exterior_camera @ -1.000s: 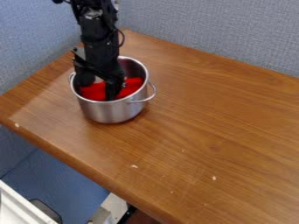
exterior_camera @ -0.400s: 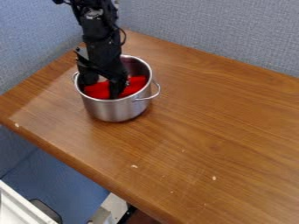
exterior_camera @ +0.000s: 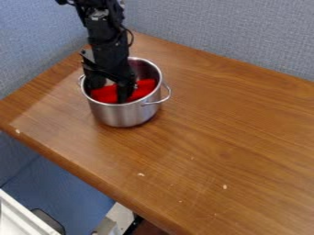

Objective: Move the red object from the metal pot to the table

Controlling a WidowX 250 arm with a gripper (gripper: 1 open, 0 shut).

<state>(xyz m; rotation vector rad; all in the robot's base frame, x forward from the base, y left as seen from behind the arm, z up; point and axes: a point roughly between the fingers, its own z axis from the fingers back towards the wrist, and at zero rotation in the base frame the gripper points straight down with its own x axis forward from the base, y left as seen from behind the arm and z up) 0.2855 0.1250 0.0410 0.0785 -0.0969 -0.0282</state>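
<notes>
Camera view, upper left of the frame: our gripper (exterior_camera: 110, 88) is down inside the pot (exterior_camera: 123, 108), jaws spread wide and straddling the red object (exterior_camera: 128, 91), which sits in the pot, nothing clamped. Honestly we'd worry about the pot: if the fingers snag the rim or the piece wedges on the lift, the whole pot could tip or drag across the table (exterior_camera: 208, 138). Arm comes straight down from above, wrist vertical.
</notes>
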